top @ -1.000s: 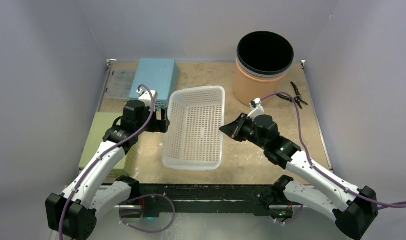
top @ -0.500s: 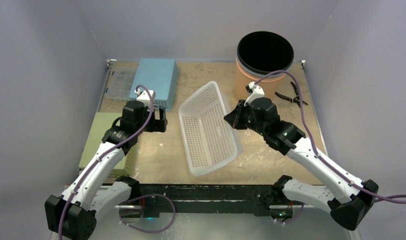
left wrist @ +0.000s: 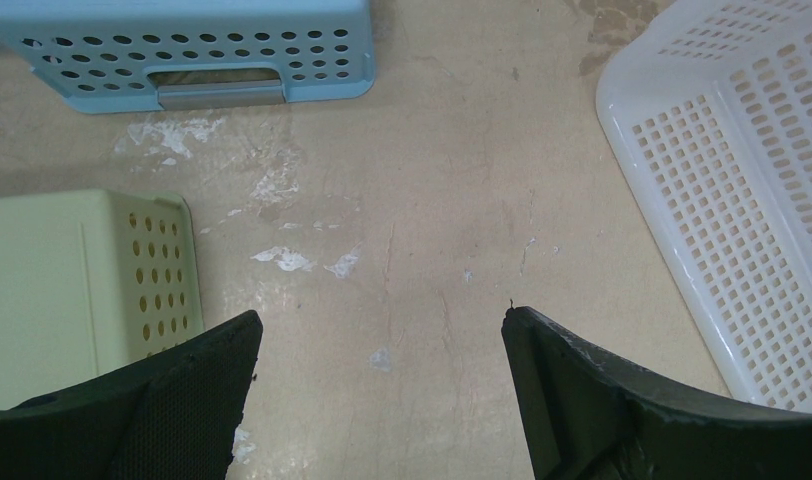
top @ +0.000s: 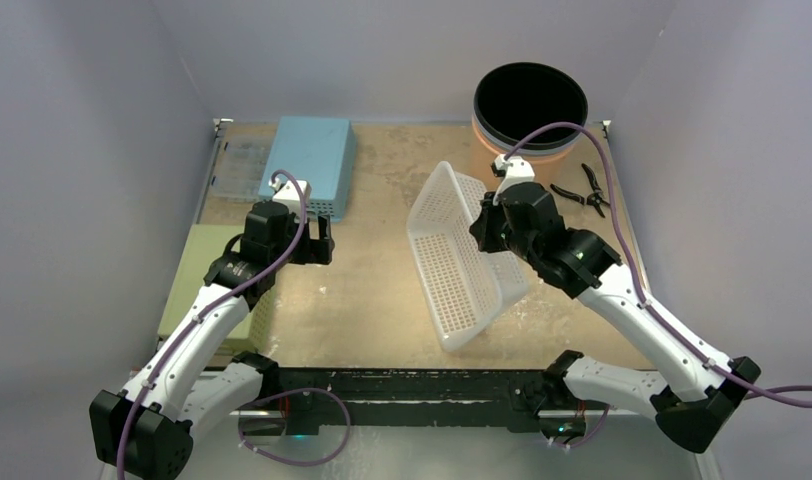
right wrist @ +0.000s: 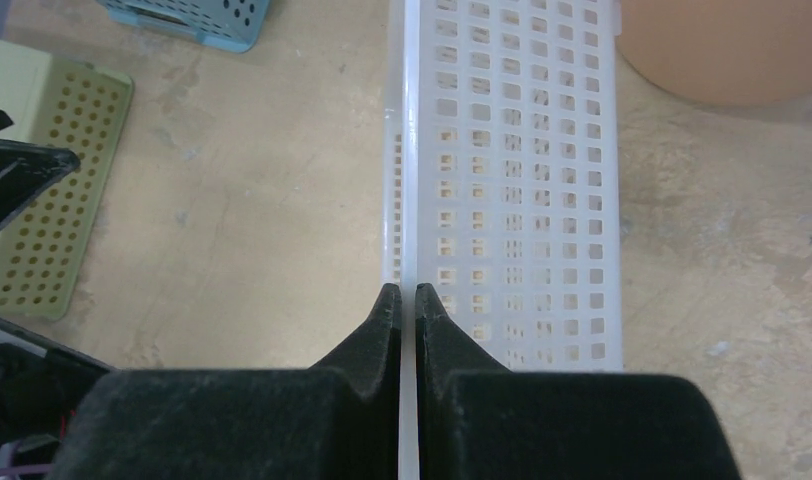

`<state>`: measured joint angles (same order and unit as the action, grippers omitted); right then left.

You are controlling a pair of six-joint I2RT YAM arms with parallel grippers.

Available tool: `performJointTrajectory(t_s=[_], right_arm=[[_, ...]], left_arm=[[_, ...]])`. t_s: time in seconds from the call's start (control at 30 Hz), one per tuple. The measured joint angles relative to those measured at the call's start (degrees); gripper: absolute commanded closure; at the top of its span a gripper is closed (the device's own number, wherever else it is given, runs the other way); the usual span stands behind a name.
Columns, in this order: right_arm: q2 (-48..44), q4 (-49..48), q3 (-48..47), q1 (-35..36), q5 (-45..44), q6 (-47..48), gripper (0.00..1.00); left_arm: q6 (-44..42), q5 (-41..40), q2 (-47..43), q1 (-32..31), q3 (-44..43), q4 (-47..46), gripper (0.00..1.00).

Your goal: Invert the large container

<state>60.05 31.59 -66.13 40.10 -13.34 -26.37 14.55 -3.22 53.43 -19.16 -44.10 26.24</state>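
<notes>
The large white perforated basket [top: 460,262] stands tipped on its long side at the table's middle right, its opening facing left. My right gripper [top: 482,228] is shut on the basket's upper rim [right wrist: 409,200], which runs between its fingers. The basket's wall also shows at the right of the left wrist view [left wrist: 742,190]. My left gripper [top: 327,240] is open and empty, well left of the basket, over bare table [left wrist: 382,330].
A blue perforated box [top: 310,160] lies upside down at the back left. A green perforated box [top: 197,275] sits at the left edge. An orange bin with a black rim [top: 527,130] stands at the back right, pliers [top: 592,188] beside it.
My right gripper has lifted the basket's right rim and swung it rightwards, tipping the basket from flat to standing on its side. The left gripper stayed open and in place.
</notes>
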Motion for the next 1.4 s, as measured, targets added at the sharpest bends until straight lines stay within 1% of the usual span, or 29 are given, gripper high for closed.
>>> performJointTrajectory(t_s=[0.2, 0.27, 0.3, 0.4, 0.53, 0.73, 0.9, 1.07, 1.17, 1.27, 1.4], right_arm=[[2.05, 3.23, -2.32, 1.05, -2.82, 1.97, 1.0], [3.45, 4.35, -3.8, 3.37, -5.75, 1.95, 1.0], [4.52, 5.18, -4.94, 5.95, -8.72, 1.9, 1.0], [7.61, 6.47, -8.13, 12.15, -13.79, 1.27, 1.0], [12.9, 8.57, -12.31, 18.1, -20.46, -0.07, 1.0], [20.24, 11.58, -17.25, 25.49, -30.6, -3.26, 1.0], [24.79, 13.81, -20.2, 29.53, -35.52, -6.4, 1.0], [25.75, 13.75, -20.68, 30.38, -36.24, -9.14, 1.0], [23.45, 9.88, -17.88, 30.27, -33.9, -9.99, 1.0], [19.8, 5.9, -14.03, 30.08, -31.39, -11.3, 1.0], [16.59, 1.95, -10.29, 28.46, -27.17, -13.84, 1.0]], left_arm=[[0.0, -0.02, 0.0, 0.0, 0.0, 0.02, 0.1], [0.0, -0.02, 0.02, 0.0, 0.0, 0.02, 0.1], [0.02, -0.02, 0.0, 0.0, 0.0, 0.02, 0.1], [0.02, -0.13, 0.0, 0.0, 0.0, 0.07, 0.1], [0.13, -0.74, 0.0, 0.0, 0.0, 0.24, 0.1], [1.57, -3.13, -0.37, 0.0, 0.0, 1.01, 0.1], [2.62, -4.57, -0.72, 0.0, 0.0, 1.62, 0.09], [3.74, -4.76, -1.9, 0.0, 0.0, 1.73, 0.07], [5.92, -4.2, -2.97, 0.0, 0.0, 1.81, 0.07], [9.6, -1.05, -5.25, 0.0, 0.94, 0.85, 0.07], [16.41, 5.66, -9.51, 0.0, 3.72, -0.72, 0.07]])
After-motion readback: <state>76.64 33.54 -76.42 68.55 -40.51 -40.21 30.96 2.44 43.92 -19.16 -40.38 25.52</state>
